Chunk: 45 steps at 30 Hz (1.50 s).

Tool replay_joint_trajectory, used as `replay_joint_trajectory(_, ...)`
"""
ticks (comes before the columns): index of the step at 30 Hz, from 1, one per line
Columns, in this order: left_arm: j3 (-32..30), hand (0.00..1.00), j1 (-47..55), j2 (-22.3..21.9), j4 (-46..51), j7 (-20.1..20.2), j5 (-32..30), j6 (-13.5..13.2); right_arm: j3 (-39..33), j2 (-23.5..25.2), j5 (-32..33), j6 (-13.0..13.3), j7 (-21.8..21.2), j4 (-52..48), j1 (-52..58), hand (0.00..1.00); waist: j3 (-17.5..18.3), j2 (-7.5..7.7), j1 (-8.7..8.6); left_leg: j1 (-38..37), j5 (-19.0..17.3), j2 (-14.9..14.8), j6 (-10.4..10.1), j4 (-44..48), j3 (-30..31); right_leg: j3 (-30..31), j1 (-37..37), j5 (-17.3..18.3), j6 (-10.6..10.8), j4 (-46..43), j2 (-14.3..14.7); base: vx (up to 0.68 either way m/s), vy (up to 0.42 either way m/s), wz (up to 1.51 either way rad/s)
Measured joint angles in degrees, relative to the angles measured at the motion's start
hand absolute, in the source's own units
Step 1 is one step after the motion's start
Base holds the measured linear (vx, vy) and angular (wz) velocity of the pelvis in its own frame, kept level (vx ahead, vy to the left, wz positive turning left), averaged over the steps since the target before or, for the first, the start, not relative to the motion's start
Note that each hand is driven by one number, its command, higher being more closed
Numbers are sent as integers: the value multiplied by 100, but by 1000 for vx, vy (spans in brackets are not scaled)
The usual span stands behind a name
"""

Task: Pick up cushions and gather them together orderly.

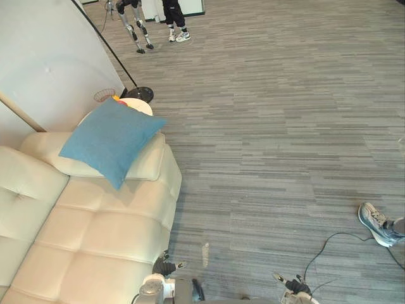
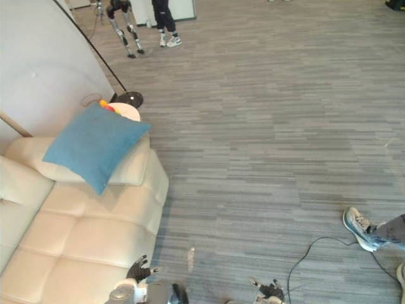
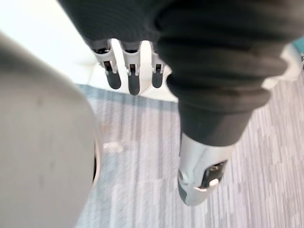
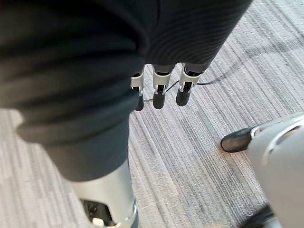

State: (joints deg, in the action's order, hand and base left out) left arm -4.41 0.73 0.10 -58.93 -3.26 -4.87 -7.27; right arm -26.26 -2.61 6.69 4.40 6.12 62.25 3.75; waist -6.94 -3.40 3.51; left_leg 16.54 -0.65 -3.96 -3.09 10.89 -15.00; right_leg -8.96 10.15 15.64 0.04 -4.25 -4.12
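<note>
Grey carpet (image 1: 285,126), cream sofa (image 1: 95,234) on our left; blue cushion (image 1: 111,140) lies on its armrest (image 1: 150,166). Looks soft and light, so we'd grab opposite edges. Left hand (image 1: 163,267) and right hand (image 1: 292,285) both relaxed, empty.

Ten o'clock: matt, coarse-woven cloth cushion (image 1: 111,140) on the sofa (image 1: 95,234), whose tufted leather-look hide is smooth, faintly glossy. The carpet (image 1: 272,126) lies matt. My left hand (image 3: 202,166): shiny silver fingers (image 3: 133,78), dull dark tips, ribbed cover.
</note>
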Motion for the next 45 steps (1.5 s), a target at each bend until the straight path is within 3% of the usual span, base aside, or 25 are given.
replay_joint_trajectory(1,61,0,-11,132,-19,6,-2,14,61,72,-5,-1,-1,13,-57,0,110,165,-7,80,23,193,316,187,-16,75,74,104,138,2,-200,426,150,-12)
replay_joint_trajectory(3,115,0,-21,175,-17,14,0,16,70,58,-58,8,-51,50,-51,0,185,309,-37,191,-422,374,555,712,-24,291,24,1,278,-254,-416,613,213,6)
replay_joint_trajectory(5,110,0,-14,192,-31,11,24,24,53,-22,-200,-4,-54,183,-32,0,215,286,29,93,-904,405,597,1086,-19,740,-297,-19,342,-1408,-449,592,262,13)
replay_joint_trajectory(6,114,0,-8,195,-41,14,46,26,40,-22,-225,-1,-56,183,-33,0,213,289,11,4,-975,434,602,1081,9,793,-453,-79,584,-1872,-465,506,223,18)
replay_joint_trajectory(7,125,0,-9,204,-86,16,47,37,30,-13,-226,4,-60,180,-32,0,201,303,-21,-232,-1076,527,621,981,107,898,-864,-351,1160,-2925,-501,397,156,41)
replay_joint_trajectory(8,157,0,-8,262,-148,18,48,55,-24,25,-224,3,-69,180,-12,0,166,327,-82,-601,-1193,625,636,826,281,1020,-1288,-535,1478,-4201,-491,490,137,55)
replay_joint_trajectory(9,162,0,24,283,-175,19,49,79,-51,32,-204,6,-91,158,16,0,144,324,-101,-935,-1237,663,646,691,383,928,-1541,-413,1298,-4878,-503,488,74,55)
replay_joint_trajectory(10,211,0,74,311,-228,13,52,89,-30,-35,-213,11,-106,148,17,0,113,271,-94,-1442,-1249,666,635,417,515,715,-1762,-155,903,-5244,-492,480,47,39)
replay_joint_trajectory(12,330,0,115,342,-284,11,76,102,11,-94,-214,32,-111,132,26,0,96,156,-136,-1988,-1249,587,635,84,711,226,-2046,179,402,-4810,-480,468,-25,60)
replay_joint_trajectory(14,327,0,102,336,-284,4,107,99,58,-106,-211,36,-118,115,3,0,105,161,-144,-2209,-1253,479,630,-49,958,134,-2393,272,355,-3787,-355,458,-131,82)
replay_joint_trajectory(15,332,0,98,323,-282,4,108,94,118,-119,-211,35,-123,114,-21,0,112,154,-190,-2265,-1299,374,549,-98,1127,294,-2564,100,457,-2794,-213,394,-196,108)
replay_joint_trajectory(16,370,0,109,348,-280,3,107,89,192,-125,-212,35,-128,120,-16,0,123,216,-263,-2293,-1439,326,316,-94,1280,549,-2623,-587,464,-1720,-124,526,-257,123)
replay_joint_trajectory(17,377,0,110,304,-362,2,98,90,175,-187,-212,27,-133,173,3,0,147,149,-294,-2382,-1549,183,156,-86,1475,559,-2578,-973,258,-1702,18,455,-213,76)
replay_joint_trajectory(20,303,0,131,231,-389,-2,103,71,165,-235,-208,65,-132,138,-40,0,189,-9,-192,-2272,-1357,51,-165,224,1495,519,-2476,-810,50,-1730,62,364,-176,15)
replay_joint_trajectory(22,53,0,101,113,-352,0,60,42,-28,-224,-204,38,-125,151,105,0,105,6,-212,-1845,-1069,24,-572,1689,1424,236,-1842,-621,-26,-1503,-57,348,-213,63)
replay_joint_trajectory(23,-91,0,114,79,-290,-1,63,21,-53,-146,-178,25,-102,139,170,0,90,15,-198,-1398,-907,-167,-589,2784,1181,49,-1474,-531,-130,-1324,-131,267,-151,65)
replay_joint_trajectory(24,-135,0,134,66,-224,-1,67,20,-54,-147,-174,25,-99,132,200,0,89,1,-182,-1116,-982,-383,-397,3343,849,-91,-1257,-444,-160,-1213,-136,267,-143,56)
replay_joint_trajectory(27,-105,0,127,86,-118,1,68,20,-52,-160,-168,25,-96,135,191,0,83,18,-173,-541,-1117,-611,53,3272,242,-390,-974,-271,-58,-1090,-239,148,-40,50)
replay_joint_trajectory(28,-46,0,123,98,-111,2,71,12,-49,-183,-168,26,-94,142,188,0,81,15,-167,-436,-1086,-541,80,2596,22,-549,-889,-199,28,-1074,-327,157,27,65)
replay_joint_trajectory(30,123,0,122,101,-129,-1,72,15,-49,-226,-168,25,-95,149,223,0,100,-37,-169,-454,-426,-371,115,1382,-267,-837,-735,-98,189,-1032,-358,230,75,85)
replay_joint_trajectory(34,390,0,16,310,-138,5,63,25,-49,-80,-167,23,-97,171,83,0,195,210,-131,-464,-337,-59,290,366,-989,-1418,-553,-307,432,-474,-492,263,125,88)
replay_joint_trajectory(38,388,0,72,364,-201,9,66,41,-46,-29,-190,32,-102,180,19,0,183,292,-117,-765,-440,172,439,278,-823,-1395,-247,-425,505,-649,-608,167,84,43)
replay_joint_trajectory(41,474,0,84,357,-340,15,70,34,-66,-29,-174,38,-112,137,109,0,230,201,-155,-1386,-583,457,567,-329,-333,-1210,-965,-517,562,-3139,-1084,174,105,72)
replay_joint_trajectory(42,557,0,124,424,-358,11,105,51,-38,-27,-179,34,-125,139,110,0,210,227,-238,-1572,-632,499,577,-391,-175,-931,-1216,-187,606,-3720,-1183,172,23,79)
replay_joint_trajectory(45,550,0,152,463,-355,4,170,46,13,1,-176,37,-134,140,74,0,243,285,-282,-1758,-623,467,545,-488,281,-345,-1724,233,552,-3426,-792,167,-14,70)
